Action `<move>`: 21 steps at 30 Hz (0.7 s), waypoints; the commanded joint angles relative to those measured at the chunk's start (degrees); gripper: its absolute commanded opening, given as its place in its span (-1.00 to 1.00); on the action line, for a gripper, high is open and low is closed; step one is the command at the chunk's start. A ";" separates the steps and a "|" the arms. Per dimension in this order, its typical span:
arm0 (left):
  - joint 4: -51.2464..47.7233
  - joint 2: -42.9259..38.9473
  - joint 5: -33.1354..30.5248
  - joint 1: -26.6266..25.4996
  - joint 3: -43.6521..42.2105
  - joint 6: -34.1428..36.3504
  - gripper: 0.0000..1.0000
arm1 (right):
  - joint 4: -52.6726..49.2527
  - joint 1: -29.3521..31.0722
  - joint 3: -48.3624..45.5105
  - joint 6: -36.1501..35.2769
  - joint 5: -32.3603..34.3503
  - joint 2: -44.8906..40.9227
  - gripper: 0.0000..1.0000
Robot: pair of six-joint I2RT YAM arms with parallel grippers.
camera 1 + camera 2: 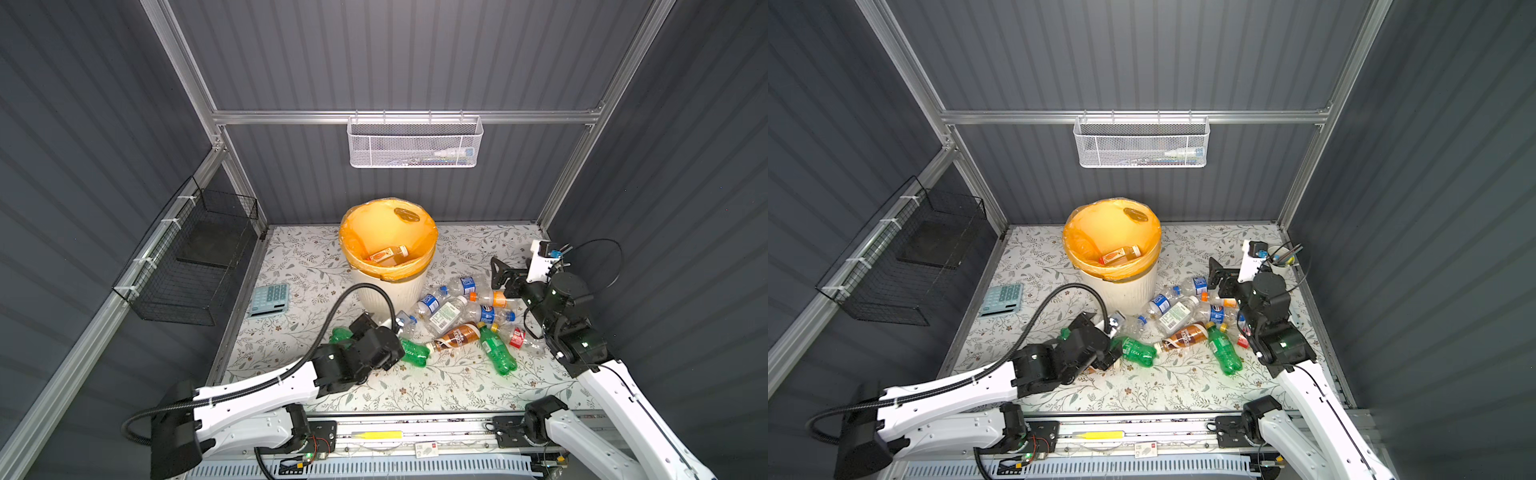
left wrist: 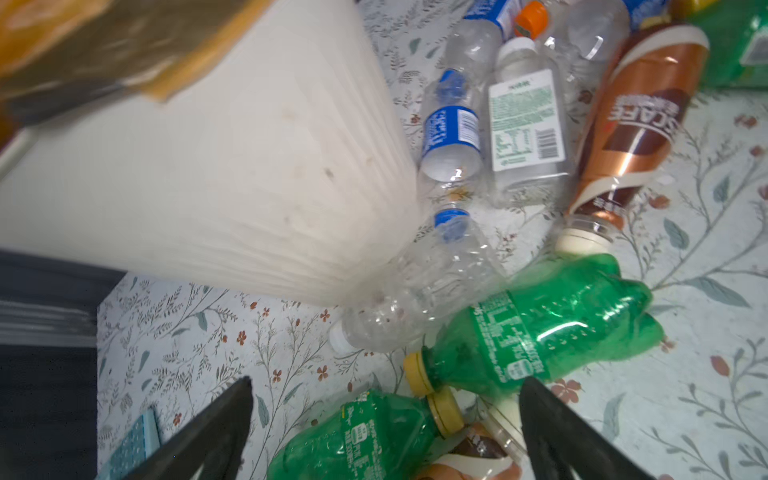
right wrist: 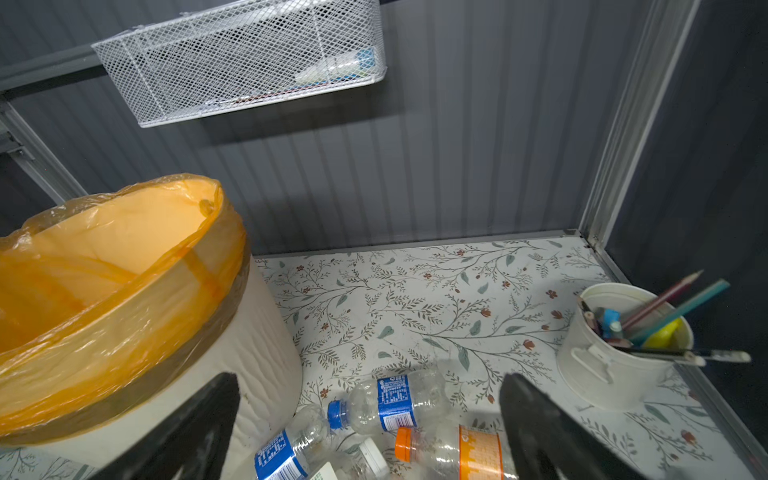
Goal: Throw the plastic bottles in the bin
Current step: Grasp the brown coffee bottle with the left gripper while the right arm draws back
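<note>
1. Bin (image 1: 395,291) stands at the back of the counter (image 1: 415,386), left of centre, with its orange liner (image 1: 353,232) in place. One orange-labelled bottle (image 1: 388,254) lies inside. Nothing else shows in it.
2. The other bottles (image 1: 457,320) lie in a heap on the counter, running from the bin's foot rightwards between the two arms. Three are green, one is brown-labelled, and the rest are clear. A second brown one (image 2: 469,457) shows only in the left wrist view.
3. Judgement: the task is barely begun. One bottle is binned and a dozen or so are left to throw.
4. Left fingers (image 2: 199,440) are spread wide and hold nothing. They hang low over the green bottles near the bin's foot, and a yellow-capped green bottle (image 2: 365,436) lies between the tips. Whether they touch it, cannot tell.
5. Right fingers (image 3: 540,428) are spread wide and empty. They are raised above the heap's far edge, well to the right of the bin. A blue-capped bottle (image 3: 390,403) and an orange-capped bottle (image 3: 453,453) lie below, apparently untouched.
</note>
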 commanded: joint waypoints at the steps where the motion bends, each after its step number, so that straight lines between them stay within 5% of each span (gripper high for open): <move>1: -1.84 4.59 -0.44 -2.35 3.18 6.57 0.99 | 0.00 -2.16 -2.30 3.57 -0.66 -1.38 0.98; 7: -10.56 7.71 4.74 -2.82 6.54 7.39 1.00 | -0.33 -4.49 -4.12 4.09 -3.61 -1.87 0.98; 14: -33.11 11.46 4.29 -2.96 12.08 5.55 0.99 | -0.35 -6.45 -4.63 3.88 -4.64 -1.09 0.98; 21: -40.93 17.80 0.52 -2.97 12.12 10.43 0.99 | 1.09 -8.38 -4.54 4.14 -7.04 0.33 0.98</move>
